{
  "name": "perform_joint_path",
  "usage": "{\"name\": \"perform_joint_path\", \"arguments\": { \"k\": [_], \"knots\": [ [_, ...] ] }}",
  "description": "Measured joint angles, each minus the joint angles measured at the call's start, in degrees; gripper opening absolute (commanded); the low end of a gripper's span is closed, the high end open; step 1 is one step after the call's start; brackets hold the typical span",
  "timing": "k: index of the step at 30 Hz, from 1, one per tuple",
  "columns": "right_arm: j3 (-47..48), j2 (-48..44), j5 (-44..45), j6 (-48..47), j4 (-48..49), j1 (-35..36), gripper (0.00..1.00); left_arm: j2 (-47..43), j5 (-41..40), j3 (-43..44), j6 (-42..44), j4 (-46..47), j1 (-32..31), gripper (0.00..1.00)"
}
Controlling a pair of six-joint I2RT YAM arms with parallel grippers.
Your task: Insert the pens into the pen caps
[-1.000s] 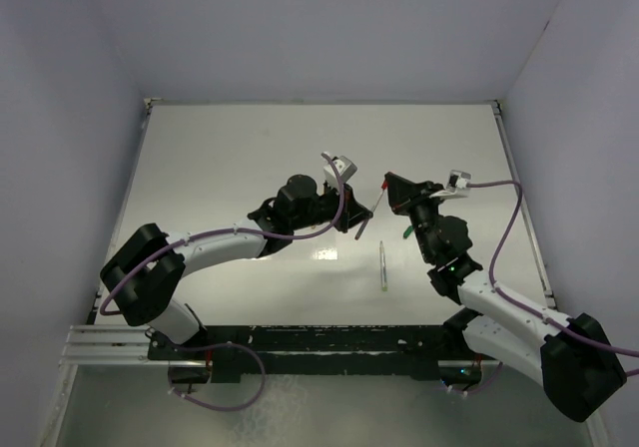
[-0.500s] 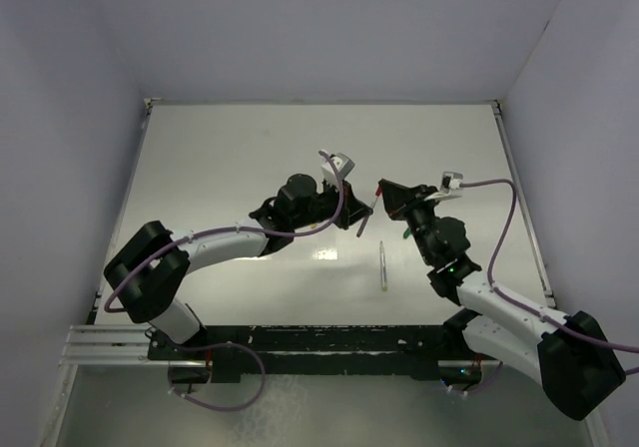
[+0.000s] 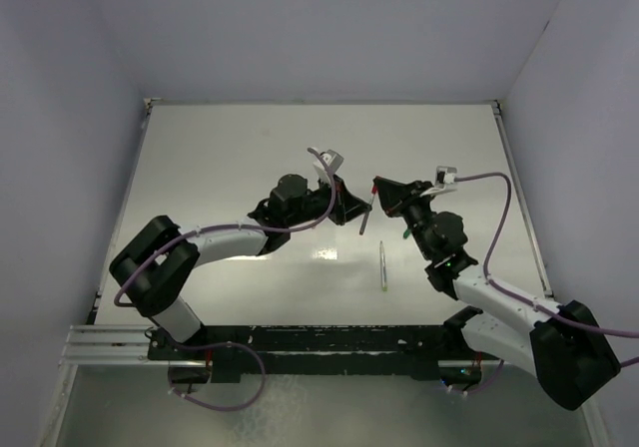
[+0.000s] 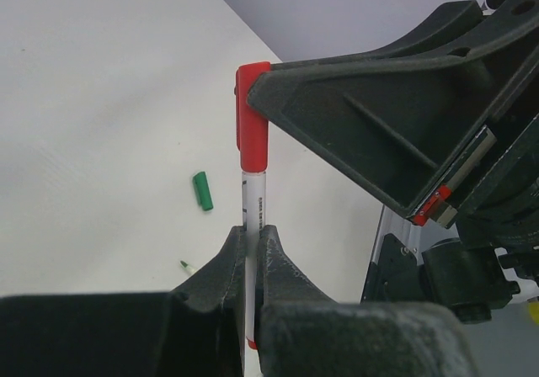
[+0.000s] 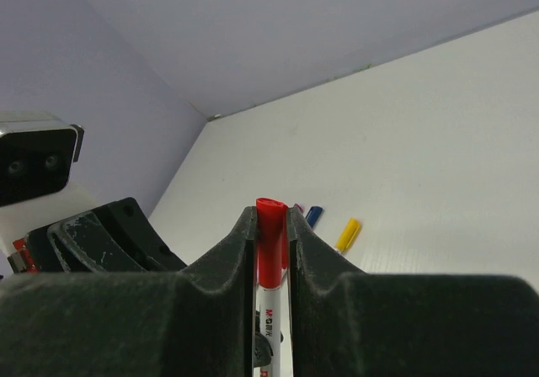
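My left gripper (image 4: 253,232) is shut on a silver-white pen (image 4: 253,204) and holds it above the table. A red cap (image 4: 253,120) sits on the pen's far end. My right gripper (image 5: 271,217) is shut on that red cap (image 5: 270,236), and the pen barrel (image 5: 271,326) runs down out of it. In the top view the two grippers (image 3: 346,206) (image 3: 383,196) meet over the table's middle with the pen (image 3: 365,218) between them. A green cap (image 4: 201,191) and a green pen tip (image 4: 185,267) lie on the table below.
A loose pen (image 3: 382,265) lies on the table in front of the grippers, next to the green cap (image 3: 406,233). Blue (image 5: 313,216), yellow (image 5: 347,235) and purple (image 5: 297,208) caps lie together farther off. Walls close the table on three sides.
My right gripper has moved left toward my left gripper, bringing the red cap up to the pen's end. The left wrist has turned slightly.
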Motion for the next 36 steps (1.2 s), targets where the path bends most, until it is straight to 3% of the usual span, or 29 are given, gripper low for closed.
{"name": "perform_joint_path", "arguments": {
  "k": [30, 31, 34, 36],
  "knots": [
    [6.93, 7.15, -3.61, -3.3, -10.45, 0.46, 0.0, 0.26, -3.13, 0.61, 6.16, -7.76, 2.58, 0.0],
    [7.5, 7.13, -3.3, -3.54, -11.43, 0.57, 0.02, 0.26, -3.19, 0.92, 6.29, -8.2, 2.64, 0.0],
    [8.87, 6.97, -2.8, -4.52, -16.22, 1.62, 0.28, 0.31, -5.05, 3.13, 6.56, -8.2, 3.63, 0.0],
    [10.08, 6.69, -1.84, -5.29, -20.44, 2.08, 0.37, 0.31, -6.03, 4.87, 7.3, -8.24, 4.55, 0.0]
  ]
}}
